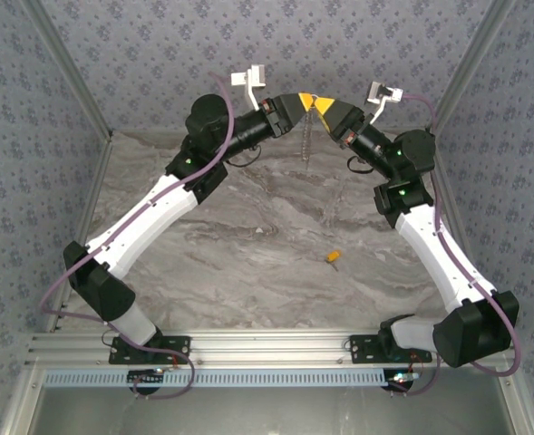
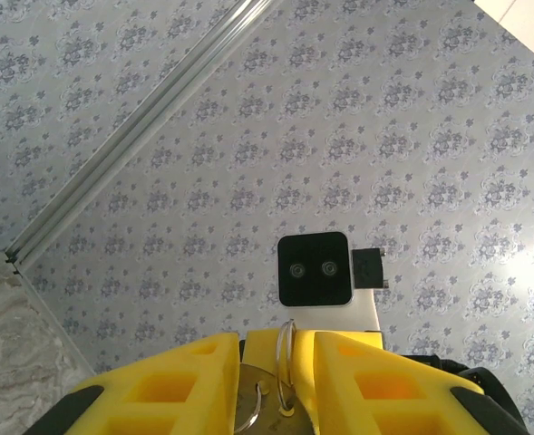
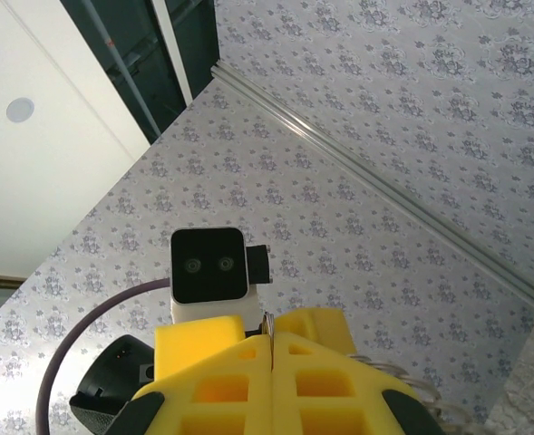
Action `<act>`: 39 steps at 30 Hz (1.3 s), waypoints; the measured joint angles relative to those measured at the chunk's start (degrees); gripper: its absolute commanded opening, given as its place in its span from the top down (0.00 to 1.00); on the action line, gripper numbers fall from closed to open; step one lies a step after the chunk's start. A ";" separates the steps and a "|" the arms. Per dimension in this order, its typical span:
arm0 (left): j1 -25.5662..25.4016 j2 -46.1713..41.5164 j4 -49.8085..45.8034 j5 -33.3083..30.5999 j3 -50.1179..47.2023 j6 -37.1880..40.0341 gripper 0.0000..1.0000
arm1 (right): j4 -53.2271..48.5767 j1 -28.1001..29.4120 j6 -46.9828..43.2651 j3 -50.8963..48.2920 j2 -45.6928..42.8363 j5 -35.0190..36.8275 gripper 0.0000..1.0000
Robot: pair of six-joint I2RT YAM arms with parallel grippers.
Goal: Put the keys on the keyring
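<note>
Left gripper (image 2: 276, 390) raised high off the table (image 1: 248, 236), tips pointing toward the opposite arm. Yellow fingers (image 2: 180, 385) stand a little apart, and the keyring (image 2: 288, 349) sits edge-on in the gap between them. A flat silvery piece (image 2: 248, 408) lies lower in the same gap, against the left-hand finger. Cannot tell whether the pads press on the ring or only flank it. Straight ahead of these fingertips, the right arm's black camera block (image 2: 314, 269) faces back. From the point where the two grippers meet, a thin pale chain (image 1: 307, 136) hangs straight down, free of the tabletop as far as the overhead view shows. Right gripper (image 3: 271, 362) meets the left tip to tip, its jaws pressed fully together on a sliver of the ring's wire, which pokes out just above the seam. Fine chain strands trail off its right-hand finger. The key (image 1: 334, 257), with its orange head, lies flat on the marble, well below and apart from both grippers, nearer the right arm's forearm than the left's, with nothing touching it.
</note>
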 measured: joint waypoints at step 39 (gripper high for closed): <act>1.57 0.04 -7.13 2.51 1.86 4.96 1.00 | -3.30 -6.51 -0.02 -2.16 -3.43 -2.80 0.55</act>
